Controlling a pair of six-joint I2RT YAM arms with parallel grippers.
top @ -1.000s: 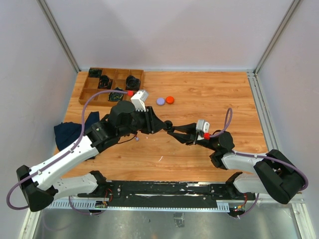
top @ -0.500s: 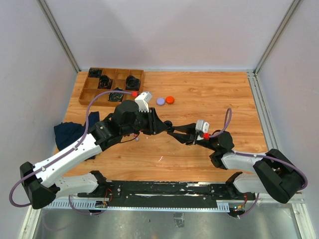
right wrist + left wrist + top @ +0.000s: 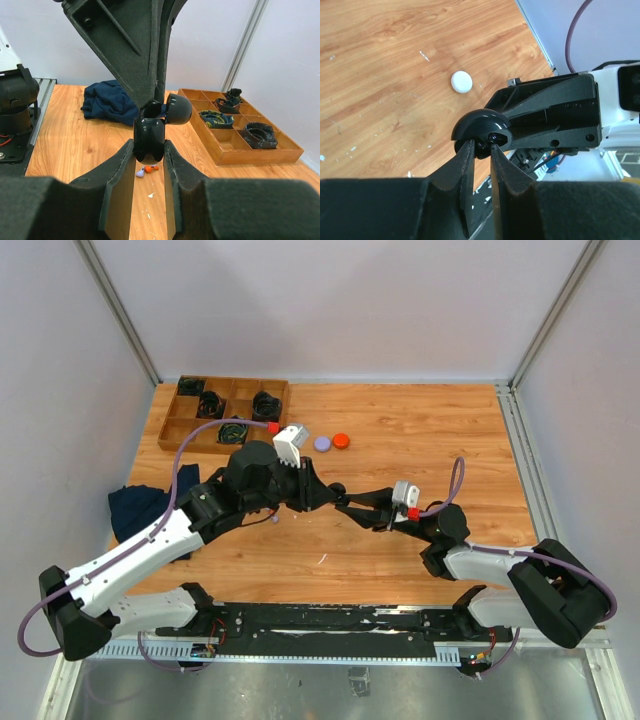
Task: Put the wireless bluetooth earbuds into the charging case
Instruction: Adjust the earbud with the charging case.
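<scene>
My right gripper is shut on the glossy black charging case, held upright above the table with its round lid swung open. From the left, my left gripper meets the case at its mouth. Its jaws are pinched on a small dark earbud right at the opening. An orange earbud and a purple earbud lie together on the wood under the case.
A wooden divided tray with rolled-up dark fabric bands stands at the back left. A blue cloth lies at the left edge. Purple and orange round cases sit behind the grippers. A small white round piece lies on the wood.
The left gripper's jaws have narrowed at the mouth of the case, and its wrist has turned slightly. The right arm and the case have stayed still.
</scene>
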